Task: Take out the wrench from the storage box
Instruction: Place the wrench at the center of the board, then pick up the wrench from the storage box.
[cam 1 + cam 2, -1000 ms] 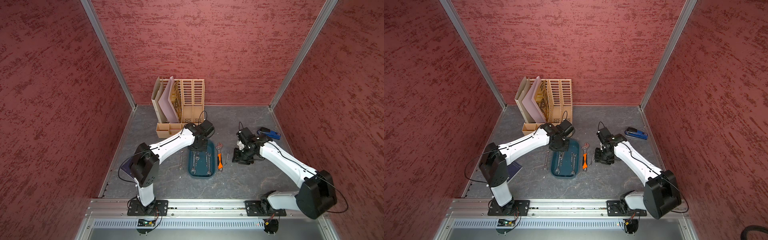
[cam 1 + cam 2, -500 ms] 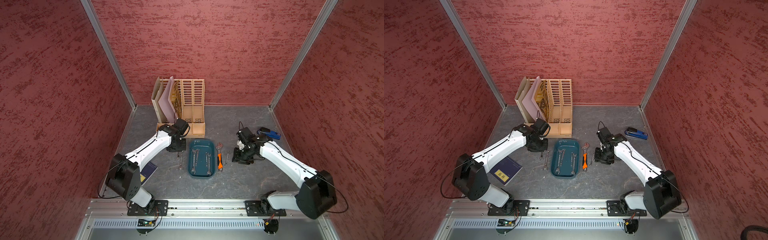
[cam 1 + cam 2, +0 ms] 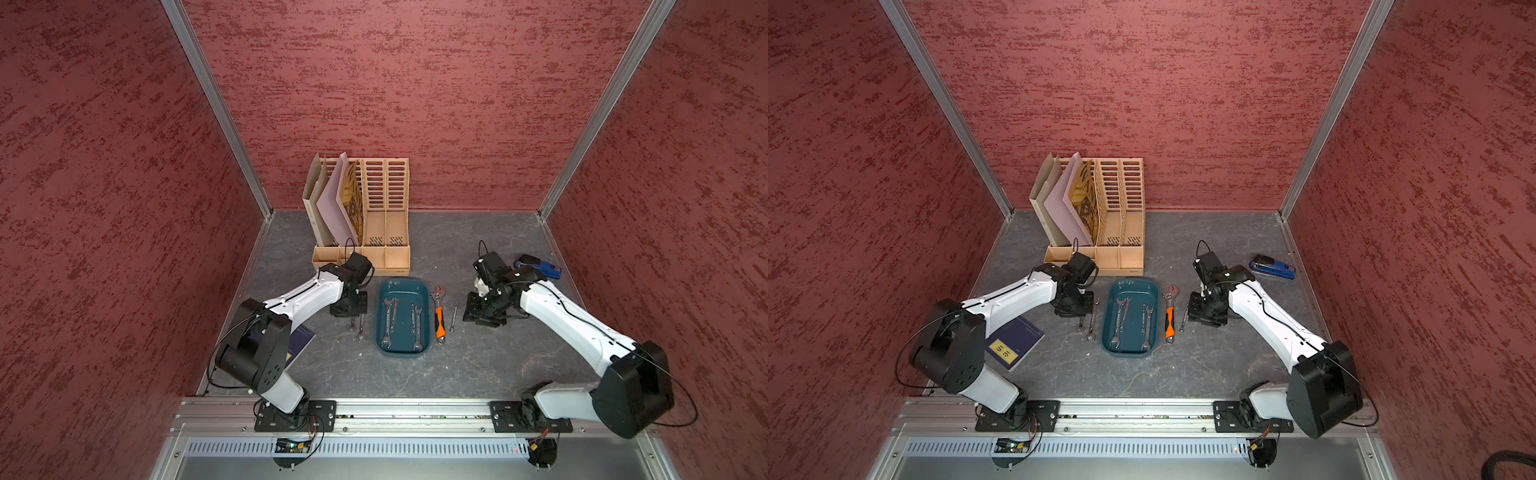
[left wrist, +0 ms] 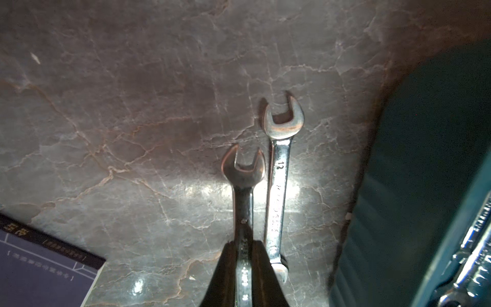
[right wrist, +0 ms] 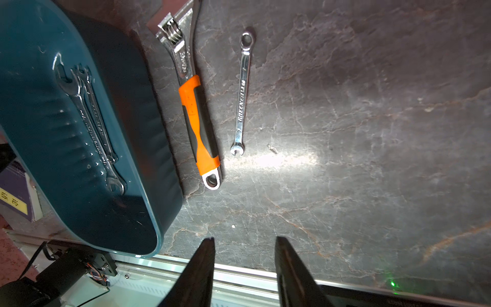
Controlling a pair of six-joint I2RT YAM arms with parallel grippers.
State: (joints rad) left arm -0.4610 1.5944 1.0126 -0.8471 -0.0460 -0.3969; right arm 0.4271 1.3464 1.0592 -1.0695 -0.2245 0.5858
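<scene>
Firmly closed, left tool [image 4: 244, 243] pinches a wrench [image 4: 243, 172]; right tool [image 5: 244, 239] half open.

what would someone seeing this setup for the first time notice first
The dark teal storage box in the middle of the grey table, with wrenches lying in it and an orange-handled adjustable wrench on the table beside it. Next comes the left gripper, shut on a small wrench just outside the box, next to a loose wrench on the table. At the back stands a tall beige file organizer.
</scene>
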